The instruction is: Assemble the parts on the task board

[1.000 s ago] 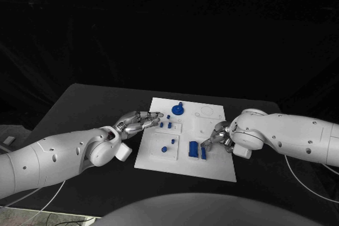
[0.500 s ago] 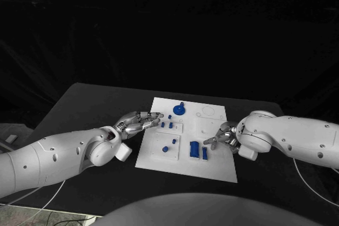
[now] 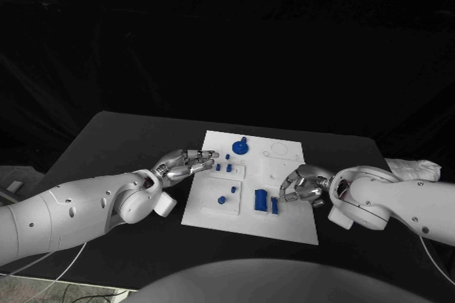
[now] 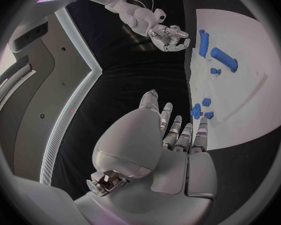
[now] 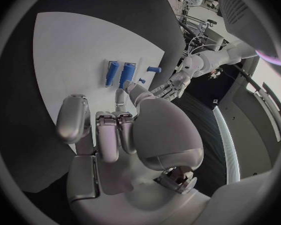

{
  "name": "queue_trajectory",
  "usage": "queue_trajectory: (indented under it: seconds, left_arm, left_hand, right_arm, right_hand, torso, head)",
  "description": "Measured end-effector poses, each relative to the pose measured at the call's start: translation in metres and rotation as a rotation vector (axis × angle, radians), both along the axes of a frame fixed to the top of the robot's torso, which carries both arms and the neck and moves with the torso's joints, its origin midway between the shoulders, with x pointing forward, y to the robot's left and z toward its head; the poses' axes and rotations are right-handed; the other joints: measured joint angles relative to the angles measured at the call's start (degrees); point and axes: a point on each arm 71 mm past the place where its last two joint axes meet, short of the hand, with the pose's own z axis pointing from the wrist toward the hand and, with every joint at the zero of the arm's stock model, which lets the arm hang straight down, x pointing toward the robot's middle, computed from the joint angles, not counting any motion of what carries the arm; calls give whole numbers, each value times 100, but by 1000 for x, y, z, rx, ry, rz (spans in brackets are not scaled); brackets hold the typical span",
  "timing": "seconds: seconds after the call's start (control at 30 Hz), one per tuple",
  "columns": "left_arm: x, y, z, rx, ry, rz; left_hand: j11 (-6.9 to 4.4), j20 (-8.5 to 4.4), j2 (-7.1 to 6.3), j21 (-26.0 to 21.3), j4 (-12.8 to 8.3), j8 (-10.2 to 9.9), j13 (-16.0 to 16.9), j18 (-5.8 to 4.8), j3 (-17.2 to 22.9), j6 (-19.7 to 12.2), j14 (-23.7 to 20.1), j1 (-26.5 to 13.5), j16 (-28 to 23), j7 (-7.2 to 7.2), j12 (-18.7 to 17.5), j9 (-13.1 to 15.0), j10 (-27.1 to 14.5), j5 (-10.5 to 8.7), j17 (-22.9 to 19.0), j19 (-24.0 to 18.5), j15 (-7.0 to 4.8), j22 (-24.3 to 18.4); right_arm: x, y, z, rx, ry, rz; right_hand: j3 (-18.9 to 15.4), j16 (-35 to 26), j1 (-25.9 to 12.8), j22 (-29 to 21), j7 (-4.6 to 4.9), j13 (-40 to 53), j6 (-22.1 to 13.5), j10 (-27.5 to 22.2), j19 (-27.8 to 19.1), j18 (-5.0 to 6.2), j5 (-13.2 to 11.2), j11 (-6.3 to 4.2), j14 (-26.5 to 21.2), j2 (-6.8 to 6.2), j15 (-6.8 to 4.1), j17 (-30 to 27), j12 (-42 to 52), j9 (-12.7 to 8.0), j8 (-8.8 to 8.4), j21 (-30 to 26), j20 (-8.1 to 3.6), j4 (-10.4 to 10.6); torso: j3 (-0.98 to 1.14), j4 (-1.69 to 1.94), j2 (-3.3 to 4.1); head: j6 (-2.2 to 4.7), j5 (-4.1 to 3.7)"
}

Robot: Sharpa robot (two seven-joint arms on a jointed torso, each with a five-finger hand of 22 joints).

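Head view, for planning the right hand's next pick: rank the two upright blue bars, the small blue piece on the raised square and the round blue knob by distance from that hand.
1. Two upright blue bars, just beside the right hand.
2. Small blue piece on the raised square, toward the board's left edge.
3. Round blue knob, at the board's far edge.

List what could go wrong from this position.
The right hand hovers empty beside two upright blue blocks on the task board; a sideways brush may topple them. The left hand sits at the board's edge near small blue pegs; a nudge might shift the board.
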Motion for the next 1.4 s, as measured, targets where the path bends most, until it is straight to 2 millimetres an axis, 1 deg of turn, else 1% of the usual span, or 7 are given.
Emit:
queue_trajectory:
  seconds: [0.07, 0.13, 0.27, 0.33, 0.43, 1.13, 1.4]
  left_arm:
    - [0, 0, 0, -1, -1, 0]
    - [0, 0, 0, -2, -2, 0]
    - [0, 0, 0, -4, -3, -1]
    - [-1, 0, 1, -4, -3, -1]
    - [-1, 1, 1, -4, -4, 1]
    - [-1, 1, 1, -4, -5, 1]
    - [-1, 1, 1, -4, -5, 1]
  left_hand:
    - [0, 0, 0, 0, 0, 0, 0, 0, 0, 0, 0, 0, 0, 0, 0, 0, 0, 24, 0, 0, 0, 0]
    - [0, 0, 0, 0, 0, 0, 0, 0, 0, 0, 0, 0, 0, 0, 0, 0, 0, 24, 0, 0, 0, 0]
    - [0, 0, -23, 0, 0, 0, 0, 0, 0, 0, 0, 22, 0, 0, 0, 0, 0, 24, 0, 0, 0, 0]
    - [0, 0, -23, 0, 0, 0, 0, 0, 0, 0, 0, 22, 0, 0, 0, 0, 0, 24, 0, 0, 0, 0]
    - [0, 0, -23, 0, 0, 0, 0, 0, 0, 0, 0, 22, 0, 0, 0, 0, 0, 24, 0, 0, 0, 0]
    - [0, 0, 6, 0, -15, 0, 0, 0, 15, 0, 0, 52, 0, 0, 0, 0, 0, 45, 0, 0, 0, 5]
    - [0, 0, 6, 0, -15, 0, 0, 0, 15, 0, 0, 52, 0, 0, 0, 0, 0, 45, 0, 0, 0, 4]
  right_arm:
    - [-7, 0, -3, 7, -50, 32]
    - [-12, 1, -8, 9, -88, 58]
    - [-21, 1, -17, -1, -167, 106]
    - [-25, 1, -21, -12, -207, 130]
    - [-26, 2, -25, -25, -253, 158]
    - [-22, 8, -30, -61, -353, 212]
    - [-20, 11, -32, -67, -351, 213]
  right_hand:
    - [-22, 0, 27, 0, -43, 0, -43, 0, 0, 0, 103, 0, 0, -31, 0, 0, 0, 209, 283, 33, 0, -22]
    - [-94, 0, 26, 0, -89, 0, -215, -10, 0, 0, 146, -17, -3, -32, -3, 0, 0, 710, 837, 151, 0, 48]
    - [-188, 0, -7, 0, -228, 0, -555, -6, 71, 0, 117, -123, 0, -73, -86, -1, 0, 2164, 2551, 332, -71, 313]
    - [-198, 0, 26, -1, -247, 0, -161, 0, 71, -1, 118, -146, -17, -105, -103, -1, 0, 2419, 3335, 349, -71, 359]
    - [-182, 0, 57, 0, -260, 0, 57, 1, 71, 0, 118, -146, 1, -137, -126, -1, 0, 2461, 3717, 349, -71, 376]
    - [-134, 0, 101, 4, -276, 4, 133, 0, 49, 0, 211, -145, 1, -181, -126, -2, 0, 2464, 4005, 317, -93, 422]
    - [-153, 0, 101, 3, -270, 3, 43, 0, 48, 0, -59, -145, 1, -181, -126, -2, 0, 2464, 4004, 294, -93, 473]
  torso:
    - [0, -1, -1]
    - [0, 0, -1]
    - [0, 2, 0]
    - [0, 5, 1]
    - [1, 8, 2]
    - [0, 9, 1]
    - [0, 6, 3]
  head:
    - [0, -4]
    - [0, -5]
    - [0, 12]
    - [0, 21]
    - [0, 23]
    - [0, 13]
    - [0, 22]
